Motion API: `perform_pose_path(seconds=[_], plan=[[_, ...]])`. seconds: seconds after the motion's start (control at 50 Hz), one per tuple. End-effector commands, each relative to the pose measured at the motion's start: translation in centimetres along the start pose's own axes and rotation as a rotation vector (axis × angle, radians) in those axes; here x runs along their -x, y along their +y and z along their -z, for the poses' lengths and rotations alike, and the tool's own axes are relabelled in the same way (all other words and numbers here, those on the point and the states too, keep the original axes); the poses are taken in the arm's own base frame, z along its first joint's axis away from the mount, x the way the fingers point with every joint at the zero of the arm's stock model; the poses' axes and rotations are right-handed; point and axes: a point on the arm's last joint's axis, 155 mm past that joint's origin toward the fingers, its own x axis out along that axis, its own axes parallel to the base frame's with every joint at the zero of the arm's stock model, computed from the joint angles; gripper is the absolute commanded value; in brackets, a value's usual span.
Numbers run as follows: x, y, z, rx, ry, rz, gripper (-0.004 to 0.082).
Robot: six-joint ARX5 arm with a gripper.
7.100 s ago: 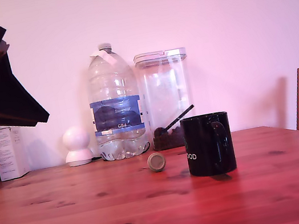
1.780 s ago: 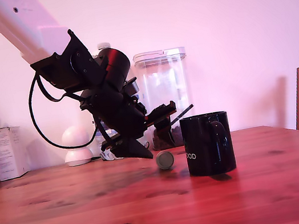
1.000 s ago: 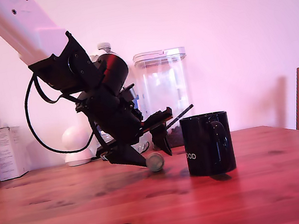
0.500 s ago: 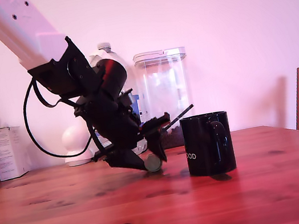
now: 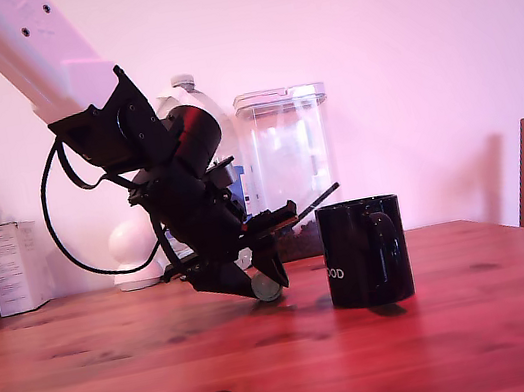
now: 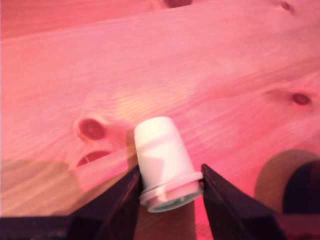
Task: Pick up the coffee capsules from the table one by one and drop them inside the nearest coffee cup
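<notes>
Clearly the grasp is the step in hand: the claw (image 5: 265,279) is down at the worktop (image 5: 290,353) with its two fingers straddling the capsule (image 6: 165,165), which lies on its side on the wood. In the wrist view the fingers (image 6: 120,200) sit close against the capsule's rim on both sides, yet whether they already pinch it I cannot tell; they look nearly shut around it, not wide apart. In the exterior view the capsule (image 5: 266,287) sits low between the fingertips, just beside the cup (image 5: 364,252) on the exterior view's left, not touching it.

My judgement is that the next move calls for a firm squeeze, a lift high enough to clear the cup's rim, a short carry toward the exterior view's right, and a release over the opening. A round capsule may roll or squirt out if pinched off-centre.

By count: one capsule, one cup, one arm, one claw.
</notes>
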Motion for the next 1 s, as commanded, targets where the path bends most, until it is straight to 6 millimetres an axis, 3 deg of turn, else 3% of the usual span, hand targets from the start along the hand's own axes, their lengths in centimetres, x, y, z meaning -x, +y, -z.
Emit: perform_pose_path(seconds=[0.0,0.42,0.98], plan=[[-1.3,1.0,1.8,-0.004,0.041,-0.017,0.0241],[-0.2,0.3,1.5,-0.149,0.055,0.01,0.0231],[6.4,-4.0,-1.5,-0.443,0.02,0.151,0.0231]])
